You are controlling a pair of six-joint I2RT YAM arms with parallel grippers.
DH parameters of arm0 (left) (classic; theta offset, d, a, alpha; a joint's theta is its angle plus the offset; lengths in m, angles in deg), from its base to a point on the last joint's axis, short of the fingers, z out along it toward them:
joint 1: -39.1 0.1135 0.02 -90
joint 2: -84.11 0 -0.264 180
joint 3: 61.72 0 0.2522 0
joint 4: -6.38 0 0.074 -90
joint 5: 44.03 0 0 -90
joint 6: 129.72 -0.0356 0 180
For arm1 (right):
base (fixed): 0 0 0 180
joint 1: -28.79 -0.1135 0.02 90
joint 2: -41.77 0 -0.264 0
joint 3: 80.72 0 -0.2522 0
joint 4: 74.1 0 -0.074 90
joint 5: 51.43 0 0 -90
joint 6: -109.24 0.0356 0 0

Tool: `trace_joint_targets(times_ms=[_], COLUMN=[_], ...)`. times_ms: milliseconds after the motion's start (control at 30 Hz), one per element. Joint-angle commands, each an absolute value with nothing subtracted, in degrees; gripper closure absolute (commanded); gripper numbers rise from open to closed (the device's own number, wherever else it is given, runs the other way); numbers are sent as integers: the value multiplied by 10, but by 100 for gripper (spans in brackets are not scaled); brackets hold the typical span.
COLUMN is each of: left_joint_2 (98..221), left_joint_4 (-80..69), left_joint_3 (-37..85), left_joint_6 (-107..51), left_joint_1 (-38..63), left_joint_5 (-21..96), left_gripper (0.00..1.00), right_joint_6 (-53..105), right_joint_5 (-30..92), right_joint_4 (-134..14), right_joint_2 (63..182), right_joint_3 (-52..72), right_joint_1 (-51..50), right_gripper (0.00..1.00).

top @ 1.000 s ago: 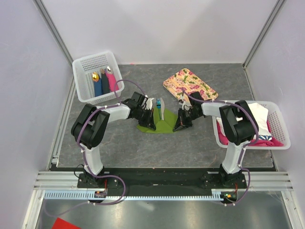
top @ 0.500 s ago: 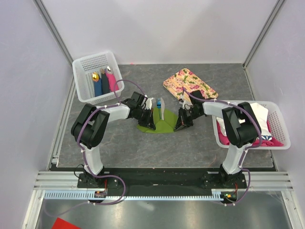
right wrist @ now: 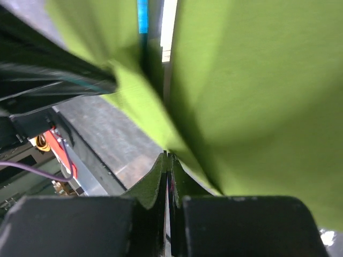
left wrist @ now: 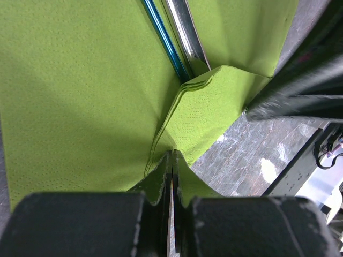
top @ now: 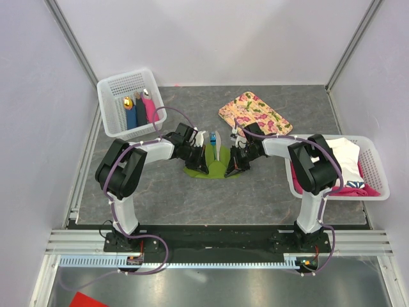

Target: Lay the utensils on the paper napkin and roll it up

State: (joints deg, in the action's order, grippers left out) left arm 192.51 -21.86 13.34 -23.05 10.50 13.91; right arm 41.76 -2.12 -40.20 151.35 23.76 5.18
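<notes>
Left gripper, right gripper each clamped on paper napkin — utensils between; floral tray behind.

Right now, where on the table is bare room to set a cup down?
Bare table lies between the napkin and the arm bases, and a patch between the left basket and the tray. The middle is crowded: left fingers and right fingers pinch the napkin by the utensils.

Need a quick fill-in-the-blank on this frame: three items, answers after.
The left fingers and right fingers each pinch the ____ paper napkin.
The utensils lie ____ that napkin.
The floral tray sits nearer the ____ arm.
Answers: green; on; right.
</notes>
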Motion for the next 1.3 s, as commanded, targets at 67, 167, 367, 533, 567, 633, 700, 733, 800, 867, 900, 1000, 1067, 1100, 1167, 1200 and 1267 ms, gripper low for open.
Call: trace_joint_targets(times_ms=[67, 167, 367, 533, 567, 633, 700, 733, 800, 867, 900, 1000, 1067, 1100, 1167, 1200, 1267], left_joint_2=[1922, 1904, 1874, 1868, 1872, 1878, 1890, 1893, 1904, 1908, 1912, 1920, 1923, 1924, 1924, 1924, 1920], left_joint_4=[-222, -199, -181, -167, -168, -168, -168, -171, -174, -181, -185, -197, -202, -203, -207, -208, -211], left_joint_3=[135, 122, 115, 104, 103, 100, 99, 100, 102, 107, 108, 106, 103, 101, 99, 98, 98], left_joint_6=[-227, -210, -182, -172, -170, -170, -171, -176, -177, -180, -182, -186, -188, -188, -191, -192, -200], left_joint_1=[110, 113, 110, 105, 105, 105, 106, 106, 109, 109, 111, 118, 122, 128, 133, 136, 137], left_joint_5=[142, 110, 63, 61, 60, 63, 68, 71, 73, 77, 80, 91, 98, 100, 102, 103, 100], left_gripper=[95, 90, 79, 78, 79, 80, 82, 82, 82, 83, 83, 83, 83, 84, 83, 83, 81], right_joint_6=[423, 428, 427, 424, 425, 424, 426, 425, 425, 424, 423, 419, 417, 416, 414, 412, 412], right_joint_5=[8, 22, 22, 21, 21, 22, 22, 22, 22, 23, 24, 26, 31, 33, 38, 44, 52], right_joint_4=[-418, -417, -411, -407, -407, -408, -407, -406, -405, -403, -403, -401, -401, -400, -399, -399, -398], right_joint_2=[1540, 1544, 1542, 1545, 1547, 1547, 1547, 1547, 1548, 1547, 1547, 1548, 1548, 1547, 1546, 1544, 1544], right_joint_3=[228, 235, 239, 236, 236, 234, 232, 231, 230, 229, 229, 230, 230, 231, 232, 233, 233], right_joint_1=[52, 53, 56, 56, 56, 57, 57, 57, 57, 57, 57, 57, 58, 57, 57, 57, 57], right_gripper=[97, 98, 98, 99, 99, 99, 99, 99, 99, 100, 100, 100, 100, 100, 100, 100, 100])
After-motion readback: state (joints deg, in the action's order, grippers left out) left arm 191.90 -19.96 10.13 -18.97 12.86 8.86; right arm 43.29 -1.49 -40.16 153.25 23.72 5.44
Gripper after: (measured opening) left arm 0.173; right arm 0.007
